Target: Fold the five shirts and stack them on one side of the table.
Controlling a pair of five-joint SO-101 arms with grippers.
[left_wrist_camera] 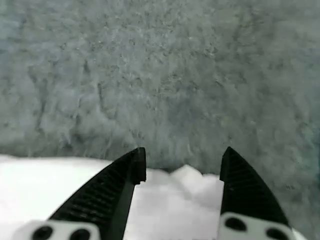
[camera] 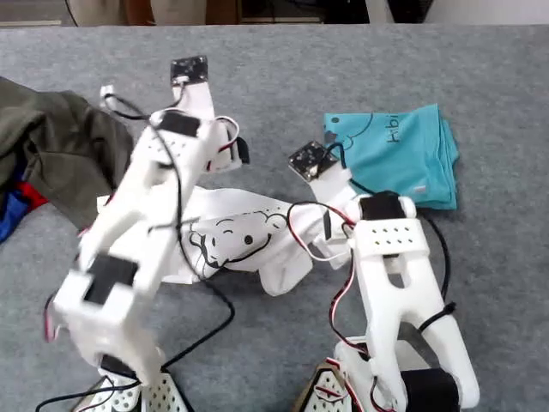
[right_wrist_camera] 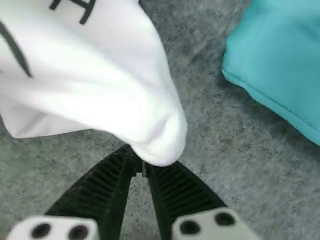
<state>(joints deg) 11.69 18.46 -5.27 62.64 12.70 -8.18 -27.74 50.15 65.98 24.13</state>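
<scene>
A grey felt table (camera: 343, 77) is seen from above, with two white arms reaching over it from the near edge. The left arm (camera: 137, 223) is stretched across the left half, and the right arm (camera: 395, 266) is lowered over the right half.

A white shirt (camera: 249, 236) with a black cartoon face is spread, crumpled and unfolded, at the middle of the table between the two arms. A dark olive shirt (camera: 60, 146) is heaped at the left edge, close beside the white one. A teal shirt (camera: 395, 154) is laid folded flat at the far right, near the right arm's wrist. A blue and red cloth (camera: 13, 210) is tucked partly under the olive shirt at the left edge.

In the left wrist view, the left gripper (left_wrist_camera: 182, 160) is held with its fingers spread wide over the edge of the white shirt (left_wrist_camera: 60, 185), nothing being gripped between them; bare table (left_wrist_camera: 160, 75) is seen beyond.

In the right wrist view, the right gripper (right_wrist_camera: 142, 167) is pinched together on a rounded fold of the white shirt (right_wrist_camera: 100, 75), which is lifted off the table. The teal shirt (right_wrist_camera: 280, 65) is seen just beside it, not touching.
</scene>
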